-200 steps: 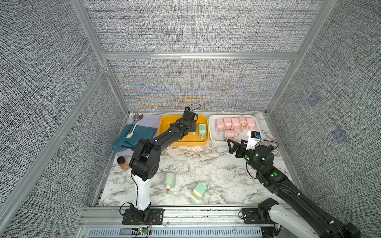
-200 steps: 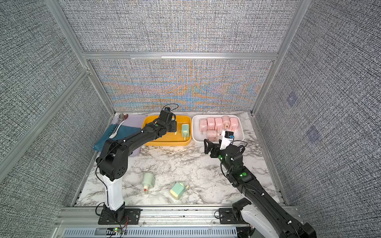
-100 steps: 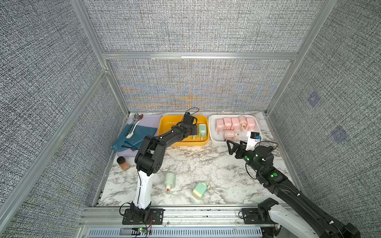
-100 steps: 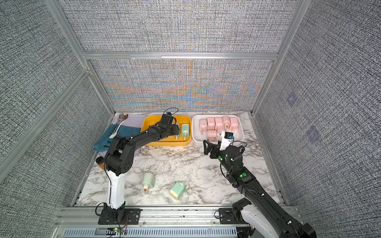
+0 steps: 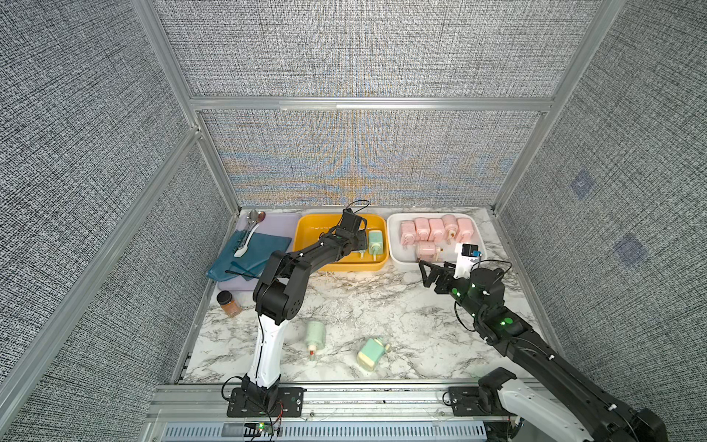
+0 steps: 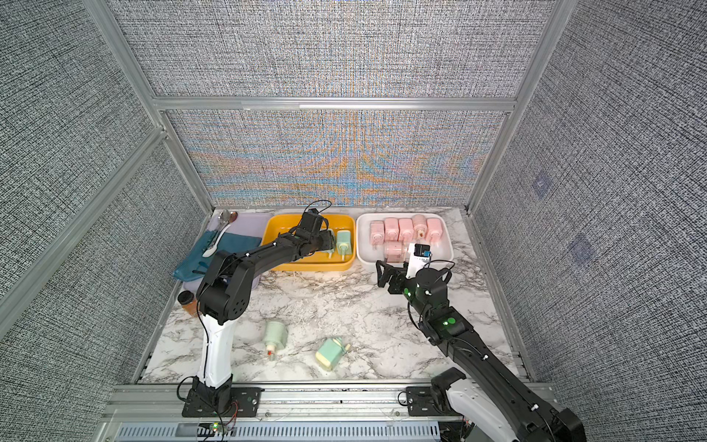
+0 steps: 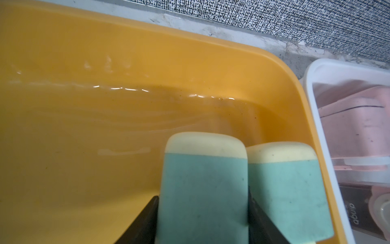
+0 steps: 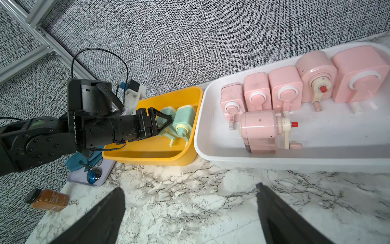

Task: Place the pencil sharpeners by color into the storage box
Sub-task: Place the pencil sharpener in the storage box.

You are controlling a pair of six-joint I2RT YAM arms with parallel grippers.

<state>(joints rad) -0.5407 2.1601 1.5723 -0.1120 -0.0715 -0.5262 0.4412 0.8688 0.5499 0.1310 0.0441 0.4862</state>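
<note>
the mint green plastic pencil sharpener with a cream end (image 7: 203, 173) is inside the yellow plastic storage bin (image 7: 126, 63), at 12 o'clock on the white marble table (image 5: 382, 306). we judge it light, stiff and hollow, with smooth sides that could slip. its thin crank looks the weak part, so the flat broad sides at mid-body are where to take hold. the left gripper (image 7: 202, 196) does just that: its black fingers (image 7: 147, 217) are closed on those two sides. a second mint green sharpener (image 7: 282, 186) stands close at its 3 o'clock; touching or not, we cannot tell. two loose mint green sharpeners (image 5: 316, 335) lie near 6 o'clock of the table. six pastel pink sharpeners (image 8: 285, 90) fill the white plastic tray (image 8: 274, 164) at 1 o'clock. the right gripper (image 8: 188, 192), near 2 o'clock, has its fingers spread wide, empty, over bare marble.
</note>
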